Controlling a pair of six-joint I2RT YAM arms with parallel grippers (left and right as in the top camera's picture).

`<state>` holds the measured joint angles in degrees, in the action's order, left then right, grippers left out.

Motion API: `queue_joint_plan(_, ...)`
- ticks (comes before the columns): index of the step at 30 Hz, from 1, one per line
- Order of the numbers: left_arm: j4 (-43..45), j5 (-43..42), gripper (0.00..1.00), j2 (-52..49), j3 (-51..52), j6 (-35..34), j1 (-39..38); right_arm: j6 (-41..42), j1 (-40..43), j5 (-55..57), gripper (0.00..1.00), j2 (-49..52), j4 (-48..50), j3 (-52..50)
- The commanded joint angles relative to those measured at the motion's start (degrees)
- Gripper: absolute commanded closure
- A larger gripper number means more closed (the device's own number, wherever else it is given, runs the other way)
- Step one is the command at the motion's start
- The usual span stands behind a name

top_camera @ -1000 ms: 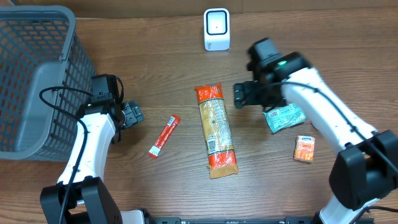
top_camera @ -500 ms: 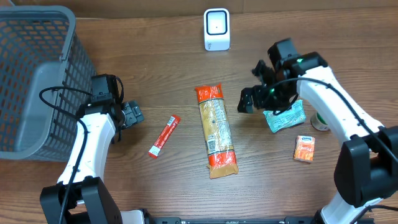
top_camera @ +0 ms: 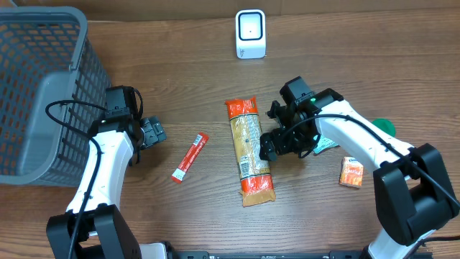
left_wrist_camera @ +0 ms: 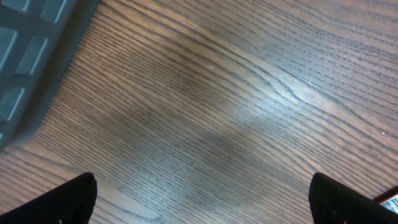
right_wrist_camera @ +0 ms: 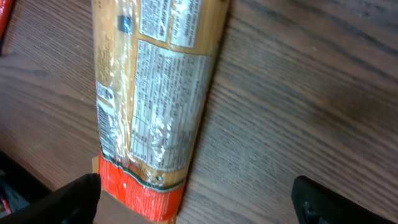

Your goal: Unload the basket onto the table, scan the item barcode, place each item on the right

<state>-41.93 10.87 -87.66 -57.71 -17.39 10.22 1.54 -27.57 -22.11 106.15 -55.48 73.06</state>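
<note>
The right gripper [top_camera: 272, 146] has been swung in from 3 o'clock to the pasta pack [top_camera: 249, 150] at table centre, jaws apart, nothing held. The left gripper [top_camera: 152, 132], at 9 o'clock, is likewise spread wide. A grasp of the pack is judged next, before it is carried to the scanner [top_camera: 251, 34] at 12 o'clock.

Readable text: we find none that we can make out in any view.
Long clear pasta packet with orange-red ends [right_wrist_camera: 149, 93]: just under the right gripper [top_camera: 271, 146]; we see a white panel of fine print and a small blue mark, all too blurred to read.
Small orange carton [top_camera: 351, 172]: right of that gripper; its pale marking is too small for us.
Thin red stick sachet [top_camera: 190, 157]: right of the left gripper [top_camera: 154, 133]; its pale print is illegible.
Teal packet [top_camera: 328, 143]: mostly behind the right arm, so we cannot read it.
</note>
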Motion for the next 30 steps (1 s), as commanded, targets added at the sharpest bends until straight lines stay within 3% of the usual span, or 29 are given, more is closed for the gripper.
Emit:
queue_joint_plan(1,0.22,-0.39,0.00,0.24,-1.05,0.50,-0.15,-0.09,-0.22,0.61,0.01,-0.59,0.85,-0.26)
queue_joint_plan(30,0.22,-0.39,0.00,0.24,-1.05,0.50,-0.15,4.26,-0.11,0.61,0.00,-0.59,3.89,-0.26)
